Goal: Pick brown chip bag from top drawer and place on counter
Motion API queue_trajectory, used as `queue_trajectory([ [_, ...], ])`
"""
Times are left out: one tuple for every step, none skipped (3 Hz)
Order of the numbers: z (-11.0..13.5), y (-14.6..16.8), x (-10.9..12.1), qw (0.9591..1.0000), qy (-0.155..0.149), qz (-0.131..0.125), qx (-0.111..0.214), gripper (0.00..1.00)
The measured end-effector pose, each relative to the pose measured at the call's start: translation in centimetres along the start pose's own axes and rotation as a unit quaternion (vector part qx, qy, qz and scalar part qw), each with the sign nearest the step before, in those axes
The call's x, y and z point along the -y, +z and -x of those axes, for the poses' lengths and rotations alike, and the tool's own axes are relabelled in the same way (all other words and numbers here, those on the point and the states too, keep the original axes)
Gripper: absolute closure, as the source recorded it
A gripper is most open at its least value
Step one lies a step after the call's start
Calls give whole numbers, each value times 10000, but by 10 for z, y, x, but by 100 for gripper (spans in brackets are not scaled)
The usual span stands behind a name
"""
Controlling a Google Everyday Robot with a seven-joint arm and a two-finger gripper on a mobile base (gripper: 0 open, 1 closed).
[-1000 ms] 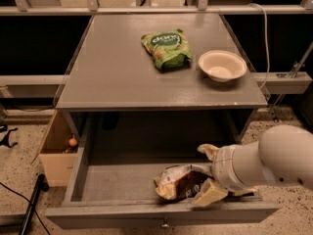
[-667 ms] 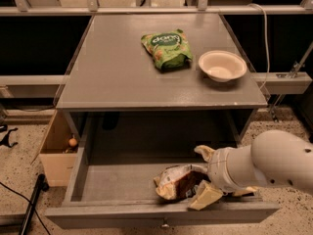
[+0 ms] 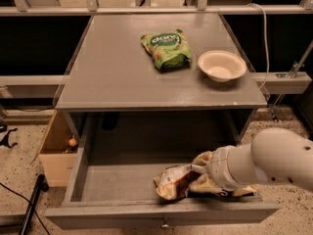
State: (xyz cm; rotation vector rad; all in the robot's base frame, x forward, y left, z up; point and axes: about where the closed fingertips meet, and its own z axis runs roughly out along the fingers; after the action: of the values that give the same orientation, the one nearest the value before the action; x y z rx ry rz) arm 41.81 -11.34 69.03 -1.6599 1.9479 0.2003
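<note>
Reaching into the lower right, we find the gripper (image 3: 196, 173) at the brown chip bag (image 3: 168, 182) inside the top drawer (image 3: 146, 213) (grasp state: cannot tell).

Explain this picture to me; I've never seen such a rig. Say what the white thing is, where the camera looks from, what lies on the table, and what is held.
The white tube on the right is a robot's arm, ending in a grasping part, the end effector. The one camera looks down at a grey cabinet from its front. On the counter lie a green bag and a pale bowl. Below, the top drawer is pulled open, and the end effector is down in it at the brown chip bag. Whether it grips the bag yet cannot be told.
</note>
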Motion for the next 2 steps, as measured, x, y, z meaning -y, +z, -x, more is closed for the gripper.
queue_trajectory([
  [-2,3,23,9999,14,-115,-125,39],
  [-2,3,34,9997,1,-171,-183,37],
])
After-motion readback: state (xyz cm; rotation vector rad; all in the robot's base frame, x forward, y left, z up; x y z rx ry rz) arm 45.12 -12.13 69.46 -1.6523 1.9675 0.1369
